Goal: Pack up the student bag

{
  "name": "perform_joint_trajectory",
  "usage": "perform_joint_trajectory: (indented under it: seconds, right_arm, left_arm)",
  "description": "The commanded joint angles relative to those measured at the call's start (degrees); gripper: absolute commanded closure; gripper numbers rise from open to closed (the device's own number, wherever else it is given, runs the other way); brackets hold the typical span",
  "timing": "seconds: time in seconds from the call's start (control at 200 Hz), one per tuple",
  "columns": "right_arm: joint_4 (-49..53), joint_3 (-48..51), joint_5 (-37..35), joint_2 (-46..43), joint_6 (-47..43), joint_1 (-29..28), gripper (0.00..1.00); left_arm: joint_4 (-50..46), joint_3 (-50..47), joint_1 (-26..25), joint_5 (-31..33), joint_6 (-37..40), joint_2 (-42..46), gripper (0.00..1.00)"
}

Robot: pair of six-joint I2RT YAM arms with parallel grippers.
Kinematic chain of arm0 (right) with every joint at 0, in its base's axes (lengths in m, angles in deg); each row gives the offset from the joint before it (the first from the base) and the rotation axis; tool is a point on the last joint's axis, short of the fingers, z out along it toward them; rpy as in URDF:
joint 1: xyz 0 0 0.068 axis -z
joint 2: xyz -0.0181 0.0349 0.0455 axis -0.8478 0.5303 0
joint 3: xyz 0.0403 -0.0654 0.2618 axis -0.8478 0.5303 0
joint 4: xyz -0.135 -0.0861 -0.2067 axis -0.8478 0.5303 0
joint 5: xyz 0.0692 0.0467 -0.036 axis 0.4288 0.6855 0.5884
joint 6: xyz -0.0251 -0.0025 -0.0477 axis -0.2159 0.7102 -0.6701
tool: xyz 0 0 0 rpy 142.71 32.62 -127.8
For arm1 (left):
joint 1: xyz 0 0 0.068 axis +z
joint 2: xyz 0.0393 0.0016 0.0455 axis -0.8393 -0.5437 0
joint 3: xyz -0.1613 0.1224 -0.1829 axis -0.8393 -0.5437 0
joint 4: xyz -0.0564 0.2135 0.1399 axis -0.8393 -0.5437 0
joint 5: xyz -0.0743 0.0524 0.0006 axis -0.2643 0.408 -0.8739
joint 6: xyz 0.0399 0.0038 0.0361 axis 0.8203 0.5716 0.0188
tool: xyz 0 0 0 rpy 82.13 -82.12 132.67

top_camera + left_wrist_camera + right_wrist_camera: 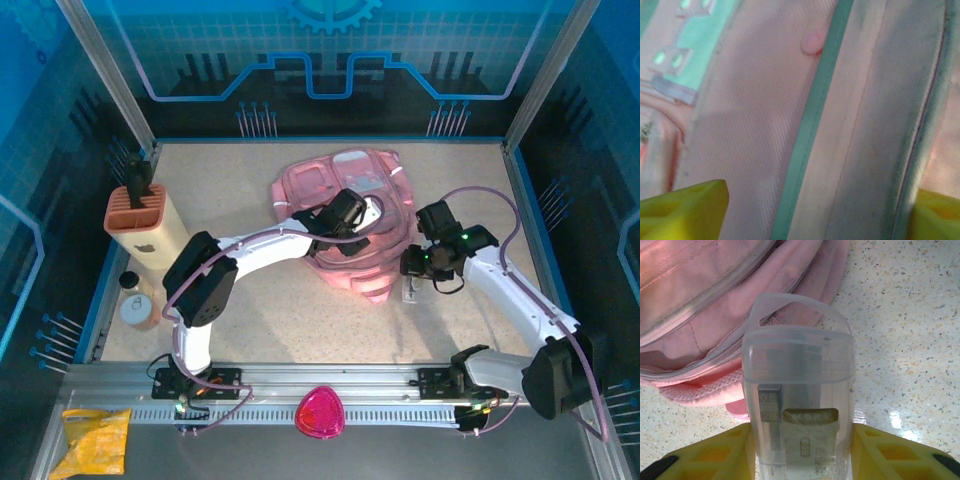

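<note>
The bag [310, 185] lies mid-worktop [270, 320]. My left end effector [800, 215] is spread open against its fabric, beside a zip. My right end effector [800, 452] grips a clear case [799, 365] just beside the bag. The case is not yet packed, so I judge that step at least remains.

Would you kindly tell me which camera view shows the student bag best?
Top external: nearly the whole student bag shows, outline included. Left wrist gives close-up fabric and a seam; right wrist, one zippered edge.
</note>
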Motion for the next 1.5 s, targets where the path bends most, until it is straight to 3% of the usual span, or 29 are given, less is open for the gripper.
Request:
perform_joint_trajectory:
  seconds: [0.0,0.2,0.35,0.505,0.76,1.051,1.311,1.416,1.496]
  right_arm:
    - [-1.06,-2.11,1.12,1.34,-0.58,-1.15,0.53]
    - [-4.28,-4.86,3.02,4.52,-0.11,-1.63,0.53]
    - [-7.31,-8.93,4.3,8.96,0.27,-2.05,0.53]
    - [-10.93,-14.14,5.34,14.65,1.3,-2.05,0.53]
    - [-15.65,-19.61,5.91,21.66,7.12,0.99,0.51]
    - [-23.41,-18.28,7.8,27.26,12.36,1.54,0.44]
    - [-22.63,-12.31,11.3,19.21,10.56,1.65,0.24]
    - [-23.82,-6.73,13.78,14.67,11.35,1.71,0.27]
    - [-25.32,-3.61,15.56,13.0,12.36,1.77,0.38]
  left_arm:
    - [-0.04,4.37,2.45,2.85,-0.83,0.75,0.28]
    - [-0.44,5.81,2.83,1.7,-2.95,0.34,0.61]
    - [-0.55,6.23,2.75,-2.04,-8.83,3.27,1.0]
    - [0.08,4.92,1.88,-6.46,-17.17,7.23,1.0]
    - [-2.96,4.91,-0.59,-6.26,-34.07,10.4,1.0]
    - [-2.36,5.57,-0.53,-5.83,-38.51,8.31,1.0]
    - [-1.21,2.43,0.57,-7.18,-41.86,9.68,1.0]
    - [-1.14,1.88,0.63,-7.96,-42.72,10.16,1.0]
    - [-1.08,1.74,0.62,-8.83,-43.2,10.15,1.0]
